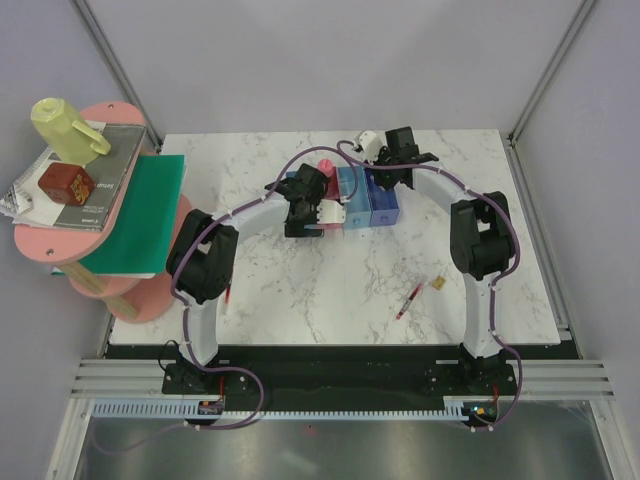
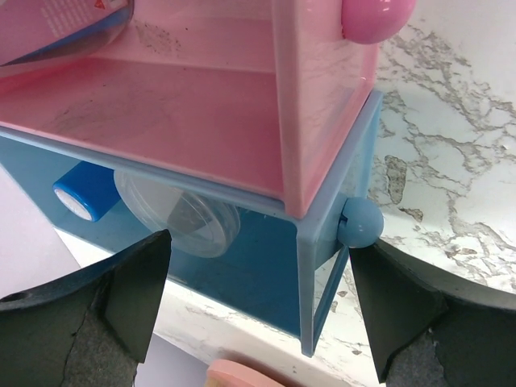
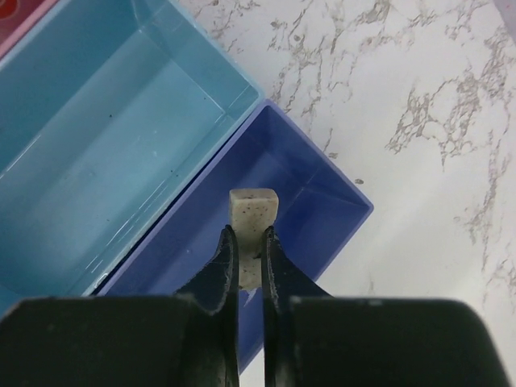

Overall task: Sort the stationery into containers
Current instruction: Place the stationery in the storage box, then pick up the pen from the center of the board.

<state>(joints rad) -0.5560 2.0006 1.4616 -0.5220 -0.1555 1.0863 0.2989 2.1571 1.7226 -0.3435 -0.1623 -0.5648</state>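
while your right grpr [image 3: 248, 242] pinches tan block [image 3: 253, 208] by its flat sides over violet-blue bin [image 3: 314, 193], far right, treat it as prob light, stiff, non-slip | left grpr [image 2: 258, 290] spread wide nr blue bin [image 2: 266, 266]

Nothing can be read outright. The grey book [image 1: 115, 165] on the pink shelf [image 1: 40, 245] carries a line of white lettering near its lower edge, too small to make out. The dark red cube [image 1: 65, 183] lying on it bears yellow markings, also illegible. In the left wrist view, the pink glue-stick tube [image 2: 64, 24] at the pink bin [image 2: 242, 121] shows tiny white print and a small red triangle sign, both blurred.
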